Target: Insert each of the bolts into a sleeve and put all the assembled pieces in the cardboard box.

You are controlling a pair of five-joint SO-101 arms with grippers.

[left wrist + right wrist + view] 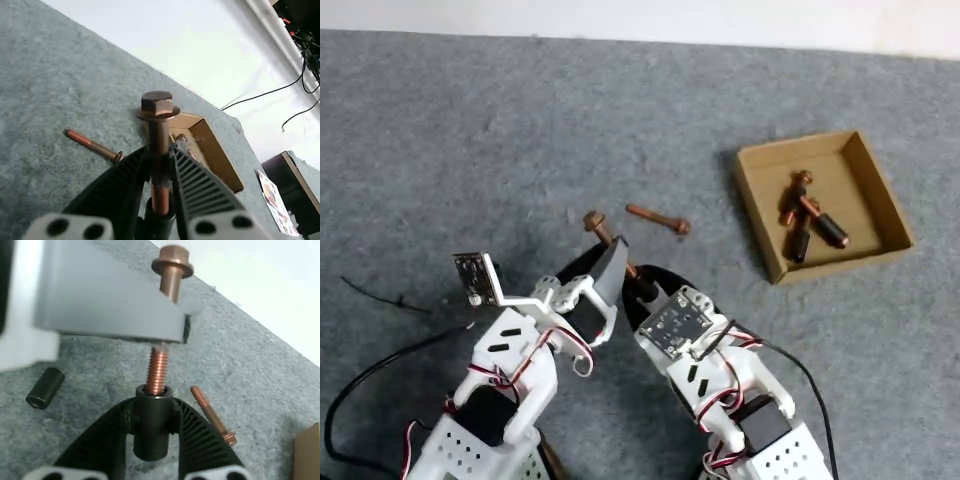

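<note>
I have the left gripper [160, 150] pinching a copper bolt [159, 107] by its shank, the hexagonal head clear above the jaws. The right gripper [152, 407] is clamped round a black sleeve [152, 425], and the bolt's threaded end sits in the sleeve's mouth; how deep, I cannot tell. The two grippers meet around the middle of the grey felt worktop [470, 130], nearer its front edge. A second bolt [657, 217] lies flat on the felt just beyond the held bolt's head, on the side towards the cardboard box [757, 215]. A spare sleeve [45, 387] lies on its side near the right gripper. The box stands towards the worktop's right edge, with assembled pieces [810, 215] lying together inside.
</note>
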